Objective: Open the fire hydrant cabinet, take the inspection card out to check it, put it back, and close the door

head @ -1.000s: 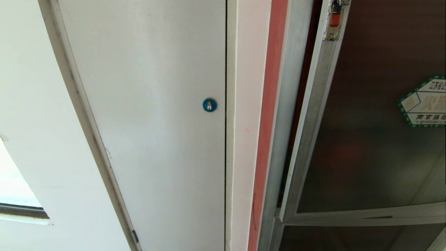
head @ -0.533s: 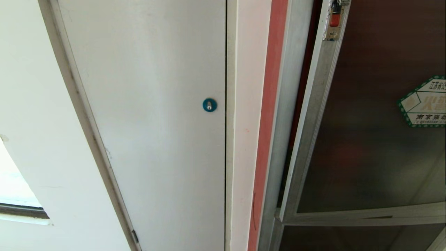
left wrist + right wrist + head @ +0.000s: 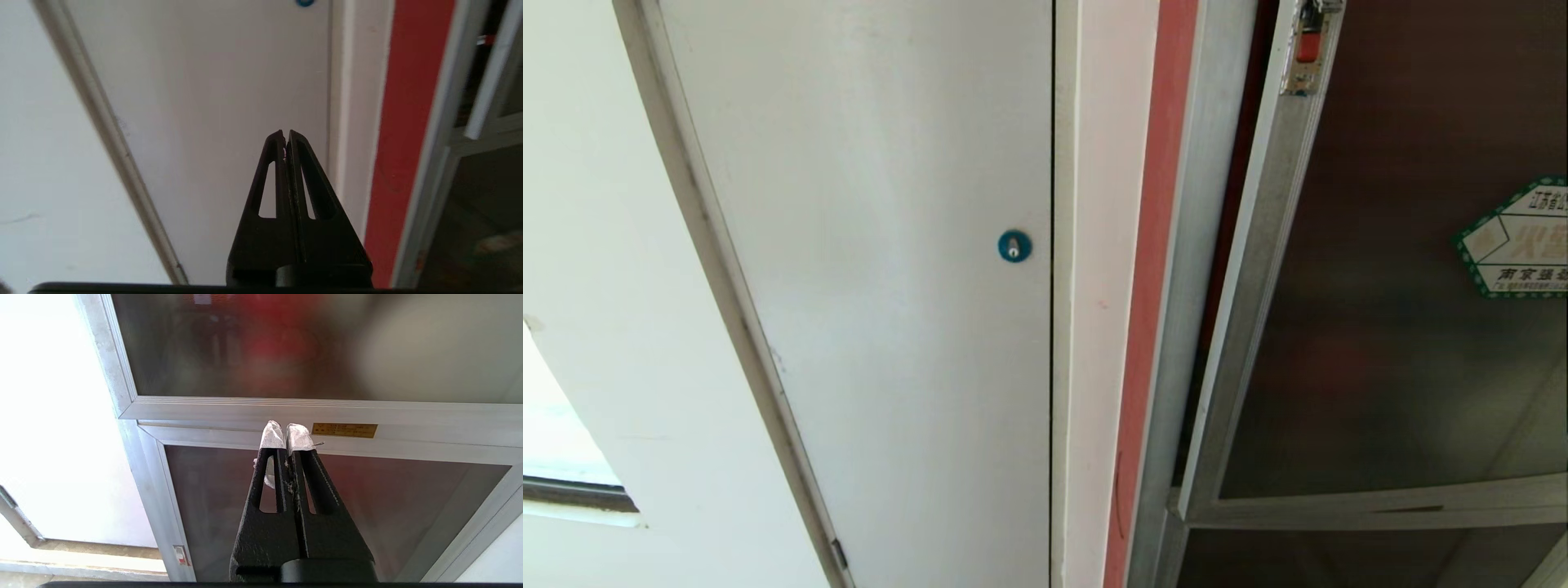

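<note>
With both grippers pressed together and empty, the left gripper (image 3: 286,136) faces the grey-white panel door (image 3: 874,245), so it risks missing the tinted glass door (image 3: 1388,327) and its latch (image 3: 1308,45) farther right.

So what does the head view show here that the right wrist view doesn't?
Only the head view shows the grey-white panel door with its blue round lock, the green-bordered sticker and the red-marked latch on the door; no claw appears in it. Only the right wrist view shows the shut right claw and a brass label. Both share the aluminium-framed tinted glass.
</note>
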### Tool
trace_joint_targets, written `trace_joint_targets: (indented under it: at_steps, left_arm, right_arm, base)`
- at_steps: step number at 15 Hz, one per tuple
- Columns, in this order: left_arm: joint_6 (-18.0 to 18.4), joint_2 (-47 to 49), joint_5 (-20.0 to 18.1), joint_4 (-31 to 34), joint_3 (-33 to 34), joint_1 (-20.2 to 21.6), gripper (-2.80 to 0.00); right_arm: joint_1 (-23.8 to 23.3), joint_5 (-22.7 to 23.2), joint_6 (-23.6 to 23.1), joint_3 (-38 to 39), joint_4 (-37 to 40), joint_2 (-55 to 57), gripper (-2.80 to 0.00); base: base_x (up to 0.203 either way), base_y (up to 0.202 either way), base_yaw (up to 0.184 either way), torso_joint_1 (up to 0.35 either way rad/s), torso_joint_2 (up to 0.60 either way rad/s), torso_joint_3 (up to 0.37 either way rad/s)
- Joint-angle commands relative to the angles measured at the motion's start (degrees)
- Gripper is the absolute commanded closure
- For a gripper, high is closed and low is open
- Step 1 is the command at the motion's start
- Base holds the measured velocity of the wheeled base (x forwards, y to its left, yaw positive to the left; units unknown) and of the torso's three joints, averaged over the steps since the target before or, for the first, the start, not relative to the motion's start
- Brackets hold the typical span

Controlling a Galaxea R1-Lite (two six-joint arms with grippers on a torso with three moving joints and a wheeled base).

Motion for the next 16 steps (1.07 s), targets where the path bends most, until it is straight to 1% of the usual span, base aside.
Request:
trace_joint_targets:
  at_steps: [1,3,4,5,7,9,10,14,15,16]
  left_arm:
    - [0.0,16.2,-7.0,0.0,-8.7,-0.1,0.00]
    - [0.3,26.9,-16.6,0.1,-16.5,-1.1,0.00]
    - [0.5,31.6,-20.9,0.2,-20.0,-2.8,0.00]
    - [0.6,35.9,-24.0,0.2,-22.8,-5.9,0.00]
    - [0.6,43.7,-27.2,0.0,-26.7,-15.5,0.00]
    - [0.5,49.7,-28.4,-0.2,-29.9,-22.5,0.00]
    - [0.4,52.0,-28.6,-0.2,-31.4,-24.7,0.00]
    - [0.5,61.6,-28.6,-0.5,-37.4,-28.9,0.00]
    - [0.5,63.9,-27.8,-2.2,-38.1,-31.4,0.00]
    - [0.1,66.0,-25.0,-5.6,-38.4,-34.6,0.00]
  right_arm:
    - [0.0,0.0,0.0,0.0,0.0,0.1,0.00]
    - [0.0,0.0,0.0,0.1,0.0,0.1,0.00]
    - [0.0,0.0,0.0,0.0,0.0,0.1,0.00]
    - [0.0,0.0,0.0,0.0,0.0,0.1,0.00]
    - [0.0,0.0,0.0,0.1,0.0,0.1,0.00]
    - [0.0,0.0,0.0,0.0,0.0,0.1,0.00]
    - [0.0,0.0,0.0,0.1,0.0,0.1,0.00]
    - [0.0,0.0,0.0,0.0,0.0,0.1,0.00]
    - [0.0,0.0,0.0,0.0,0.0,0.1,0.00]
    - [0.0,0.0,0.0,0.1,0.0,0.1,0.00]
  base:
    - [0.000,0.000,0.000,0.000,0.00,0.000]
    - [0.000,0.000,0.000,0.000,0.00,0.000]
    - [0.000,0.000,0.000,0.000,0.00,0.000]
    - [0.000,0.000,0.000,0.000,0.00,0.000]
    - [0.000,0.000,0.000,0.000,0.00,0.000]
    - [0.000,0.000,0.000,0.000,0.00,0.000]
    - [0.000,0.000,0.000,0.000,0.00,0.000]
    - [0.000,0.000,0.000,0.000,0.00,0.000]
    - [0.000,0.000,0.000,0.000,0.00,0.000]
    - [0.000,0.000,0.000,0.000,0.00,0.000]
